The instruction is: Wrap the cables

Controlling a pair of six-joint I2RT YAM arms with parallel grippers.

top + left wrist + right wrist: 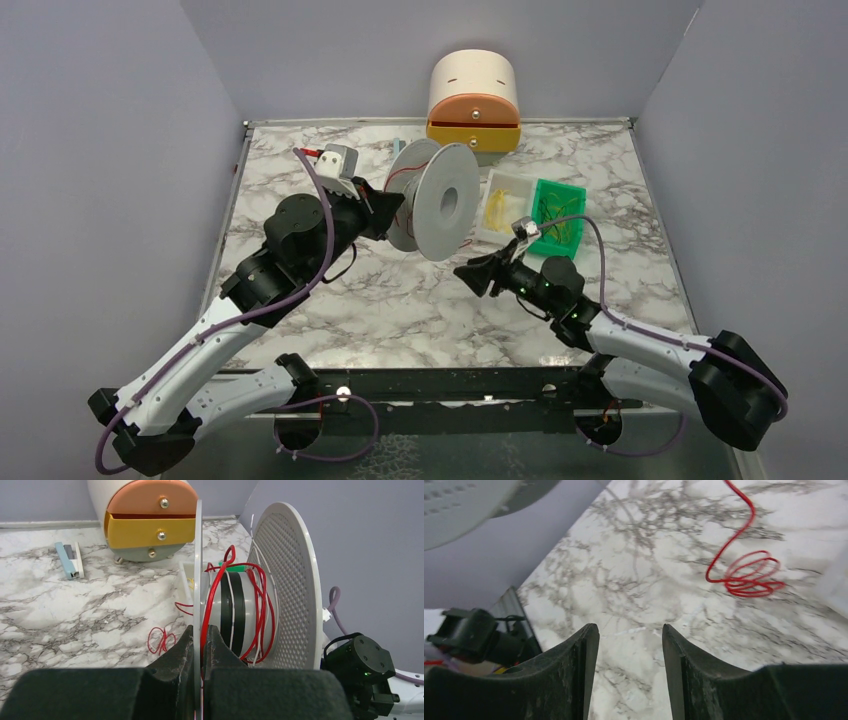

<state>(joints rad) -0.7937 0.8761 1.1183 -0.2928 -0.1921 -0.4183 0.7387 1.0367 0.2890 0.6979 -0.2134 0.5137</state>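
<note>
- left gripper (202, 650): jaws pinch the spool (290, 580) by its near flange; arm stretched forward
- right gripper (630, 645): jaws spread, empty, pointing left over the table (634, 580)
- cables (216, 595) loop the spool's hub; one loose curl lies on the table

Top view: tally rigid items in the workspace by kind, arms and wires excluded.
Spool: 1
Drawer box: 1
Trays: 2 (white, green)
Small blue-and-white block: 1
Total: 5
</note>
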